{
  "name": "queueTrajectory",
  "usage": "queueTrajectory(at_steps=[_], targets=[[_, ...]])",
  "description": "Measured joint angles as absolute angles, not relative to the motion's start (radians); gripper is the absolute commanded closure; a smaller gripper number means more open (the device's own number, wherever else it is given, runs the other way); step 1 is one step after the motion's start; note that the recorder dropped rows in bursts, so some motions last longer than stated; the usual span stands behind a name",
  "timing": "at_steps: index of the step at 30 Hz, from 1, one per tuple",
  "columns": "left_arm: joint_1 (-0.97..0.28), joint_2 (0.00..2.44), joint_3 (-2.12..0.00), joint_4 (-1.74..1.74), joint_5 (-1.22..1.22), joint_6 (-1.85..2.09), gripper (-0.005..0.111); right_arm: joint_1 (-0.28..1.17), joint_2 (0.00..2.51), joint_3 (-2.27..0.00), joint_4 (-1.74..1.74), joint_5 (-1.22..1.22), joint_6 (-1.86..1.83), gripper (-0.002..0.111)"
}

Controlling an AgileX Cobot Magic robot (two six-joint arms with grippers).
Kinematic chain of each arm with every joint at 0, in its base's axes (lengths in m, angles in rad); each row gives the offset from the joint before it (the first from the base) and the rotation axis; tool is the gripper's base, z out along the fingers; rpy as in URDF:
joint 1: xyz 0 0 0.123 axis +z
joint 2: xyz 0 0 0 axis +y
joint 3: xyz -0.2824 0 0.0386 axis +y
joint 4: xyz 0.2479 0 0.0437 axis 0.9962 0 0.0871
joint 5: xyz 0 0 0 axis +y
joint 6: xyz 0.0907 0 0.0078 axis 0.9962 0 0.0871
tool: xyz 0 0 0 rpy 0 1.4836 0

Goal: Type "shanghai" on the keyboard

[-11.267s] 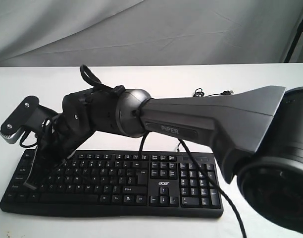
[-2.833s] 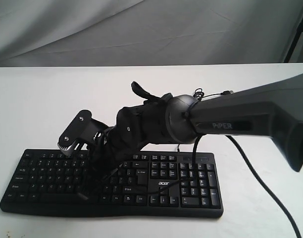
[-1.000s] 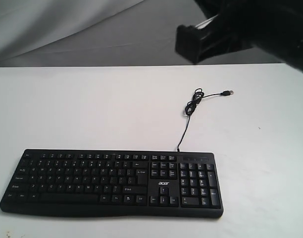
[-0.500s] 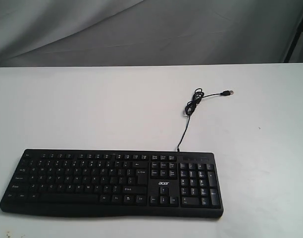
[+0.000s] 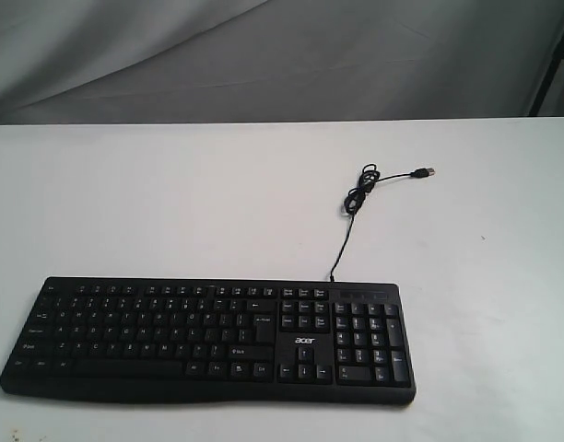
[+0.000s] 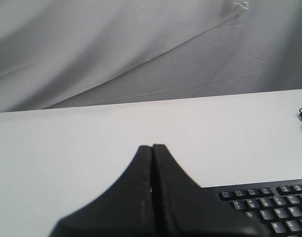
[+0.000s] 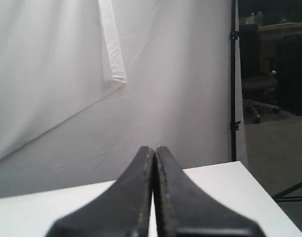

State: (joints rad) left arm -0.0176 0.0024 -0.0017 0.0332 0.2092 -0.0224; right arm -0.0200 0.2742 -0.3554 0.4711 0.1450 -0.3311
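Observation:
The black keyboard [image 5: 208,339] lies flat near the front edge of the white table [image 5: 171,203] in the exterior view, its thin cable [image 5: 354,204] coiling away behind it. No arm shows in that view. In the left wrist view my left gripper [image 6: 152,147] is shut and empty, raised above the table, with a corner of the keyboard [image 6: 274,207] beside it. In the right wrist view my right gripper [image 7: 154,148] is also shut and empty, held high and facing the backdrop; no keyboard shows there.
A grey cloth backdrop [image 5: 282,55] hangs behind the table. A black stand pole [image 7: 233,79] and an office chair [image 7: 257,89] are off the table's edge in the right wrist view.
The right arm, which was over the keyboard with its fingers at the keys, has lifted away and left the exterior view. The keyboard has not moved.

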Motion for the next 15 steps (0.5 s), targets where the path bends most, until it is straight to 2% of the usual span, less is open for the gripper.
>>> queueTrajectory(at_steps=[15], targets=[[-0.018, 0.002, -0.002, 0.033, 0.209, -0.022, 0.107, -0.058, 0.149, -0.352, 0.494, 0.146, -0.11, 0.108]])
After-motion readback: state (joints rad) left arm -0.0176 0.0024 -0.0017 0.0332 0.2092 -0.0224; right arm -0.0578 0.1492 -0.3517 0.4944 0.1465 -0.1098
